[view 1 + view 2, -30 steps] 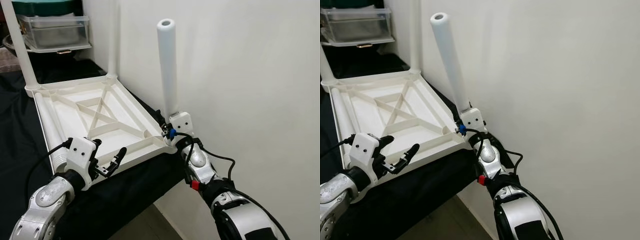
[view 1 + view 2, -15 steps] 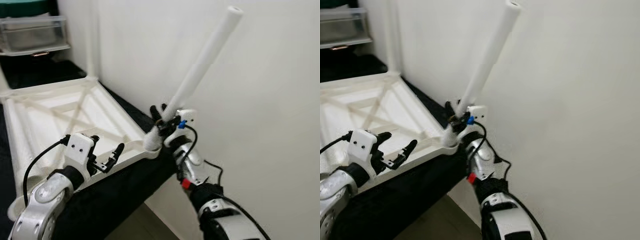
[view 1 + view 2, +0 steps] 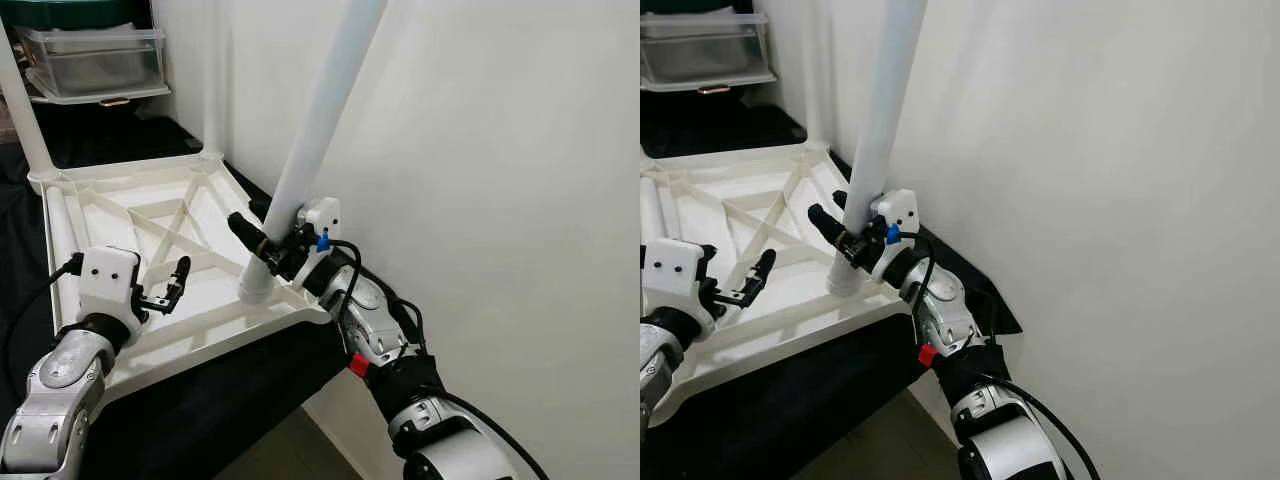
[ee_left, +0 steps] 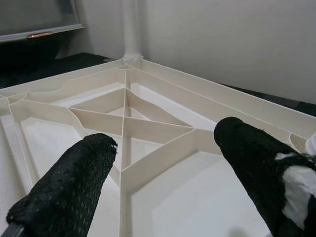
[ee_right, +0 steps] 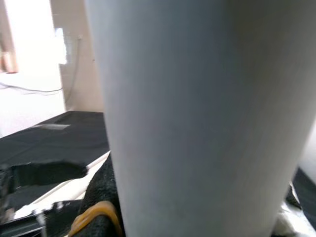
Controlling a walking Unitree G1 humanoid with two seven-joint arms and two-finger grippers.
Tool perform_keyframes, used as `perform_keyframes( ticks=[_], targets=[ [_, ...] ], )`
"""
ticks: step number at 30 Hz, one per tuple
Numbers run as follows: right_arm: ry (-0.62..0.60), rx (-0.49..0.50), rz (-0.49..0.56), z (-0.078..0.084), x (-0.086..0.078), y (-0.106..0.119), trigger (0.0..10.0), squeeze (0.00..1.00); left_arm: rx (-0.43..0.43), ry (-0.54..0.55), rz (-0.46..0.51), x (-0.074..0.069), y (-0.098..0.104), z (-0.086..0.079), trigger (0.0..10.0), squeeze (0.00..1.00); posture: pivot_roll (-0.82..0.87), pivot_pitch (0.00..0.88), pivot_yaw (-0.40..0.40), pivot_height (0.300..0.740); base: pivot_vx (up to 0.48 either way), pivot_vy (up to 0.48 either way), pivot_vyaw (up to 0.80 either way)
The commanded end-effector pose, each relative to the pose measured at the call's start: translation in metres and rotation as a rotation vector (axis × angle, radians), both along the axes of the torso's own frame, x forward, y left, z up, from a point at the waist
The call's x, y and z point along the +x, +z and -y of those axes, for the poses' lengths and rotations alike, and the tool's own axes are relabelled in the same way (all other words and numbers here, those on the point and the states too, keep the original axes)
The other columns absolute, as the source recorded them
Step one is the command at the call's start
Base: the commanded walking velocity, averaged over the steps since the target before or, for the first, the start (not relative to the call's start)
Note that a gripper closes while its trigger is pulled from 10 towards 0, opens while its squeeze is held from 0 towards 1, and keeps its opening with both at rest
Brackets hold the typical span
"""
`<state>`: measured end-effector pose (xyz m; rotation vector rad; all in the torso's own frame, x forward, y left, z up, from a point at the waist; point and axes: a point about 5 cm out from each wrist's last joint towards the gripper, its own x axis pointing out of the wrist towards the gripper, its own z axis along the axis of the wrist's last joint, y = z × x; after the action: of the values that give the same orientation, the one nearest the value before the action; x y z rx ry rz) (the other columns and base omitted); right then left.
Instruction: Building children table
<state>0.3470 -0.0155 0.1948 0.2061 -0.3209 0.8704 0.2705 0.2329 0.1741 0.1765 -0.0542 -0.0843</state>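
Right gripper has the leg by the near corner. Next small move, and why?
Probably tip the leg upright and press it down into the near corner of the upturned tabletop. The right gripper grips it low, its foot hangs left of that corner, and it leans. The open left gripper hovers over the frame, free to steady it.

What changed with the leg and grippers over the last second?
The right gripper stays clamped on the white leg and has tipped it from upright at the tabletop's corner to a lean, its foot now inside the frame. The left gripper stays open over the upturned tabletop.
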Motion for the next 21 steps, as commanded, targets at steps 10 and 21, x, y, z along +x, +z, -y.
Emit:
perform_keyframes(
  ticks=[10, 21],
  targets=[
    [-0.443, -0.150, 0.256, 0.063, 0.031, 0.032, 0.0, 0.00, -0.002, 0.006, -0.008, 0.001, -0.006, 0.005, 10.0, 0.00, 0.17, 0.000, -0.166, 0.740, 0.000, 0.000, 0.00],
    [-0.356, -0.073, 0.175, 0.044, 0.019, 0.004, 0.0, 0.00, -0.004, 0.013, -0.006, 0.001, -0.006, 0.006, 10.0, 0.00, 0.18, 0.000, -0.171, 0.740, 0.000, 0.000, 0.00]
  ],
)
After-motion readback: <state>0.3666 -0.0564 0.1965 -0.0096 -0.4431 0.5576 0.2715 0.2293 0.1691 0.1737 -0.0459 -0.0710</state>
